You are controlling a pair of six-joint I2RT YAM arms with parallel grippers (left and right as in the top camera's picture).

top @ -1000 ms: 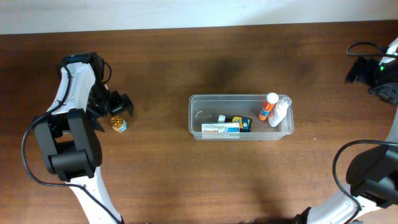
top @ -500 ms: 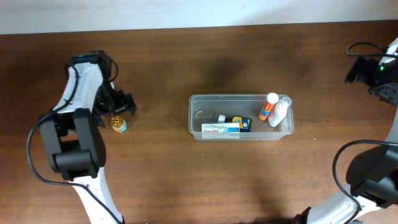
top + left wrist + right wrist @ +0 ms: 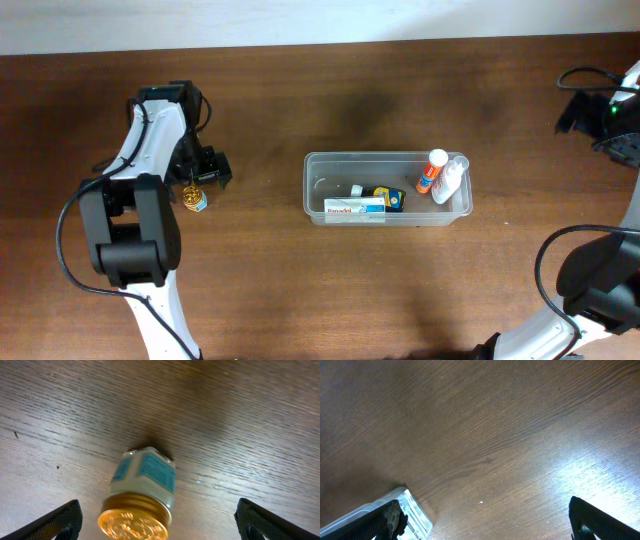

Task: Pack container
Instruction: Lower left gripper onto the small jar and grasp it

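The container (image 3: 314, 163) is a clear rectangular tub in the middle of the table. It holds a white box (image 3: 354, 207), a small dark and yellow item (image 3: 389, 197), an orange bottle with a white cap (image 3: 431, 172) and a pale bottle (image 3: 452, 180). A small jar with a gold lid and blue label (image 3: 193, 200) stands on the wood left of the tub. My left gripper (image 3: 203, 170) hovers just beyond the jar, open. In the left wrist view the jar (image 3: 145, 477) lies between the wide-spread fingers of this gripper (image 3: 157, 522), touching neither. My right gripper (image 3: 492, 522) is open over bare wood.
My right arm (image 3: 600, 115) sits at the table's far right edge, well away from the tub. In the right wrist view the corner of the clear tub with a printed label (image 3: 412, 512) lies beside the left finger. A white wall runs along the table's back edge.
My left arm has swung a little to the right, carrying the open gripper along over the jar. The jar has barely shifted. The right arm has not moved.
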